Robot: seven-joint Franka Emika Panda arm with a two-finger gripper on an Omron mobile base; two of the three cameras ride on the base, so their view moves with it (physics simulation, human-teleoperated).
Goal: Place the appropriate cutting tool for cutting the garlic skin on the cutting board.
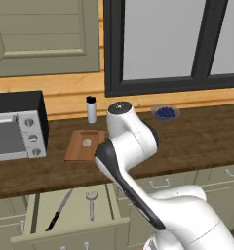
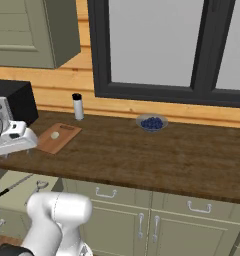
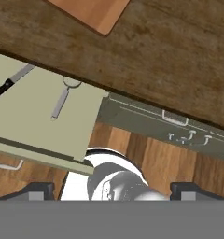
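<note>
Lying beside a round-headed utensil (image 1: 91, 202), the knife (image 1: 59, 211) sits in the drawer (image 1: 70, 229); pincer (image 3: 112, 187) spread.

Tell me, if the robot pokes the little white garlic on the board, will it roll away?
Probably a bit. The garlic looks like a small roundish lump, so a nudge could roll it. It also seems tiny beside the cutting board, so it is likely light and easy to knock. The board lies flat on the counter, so the garlic may stop soon.
</note>
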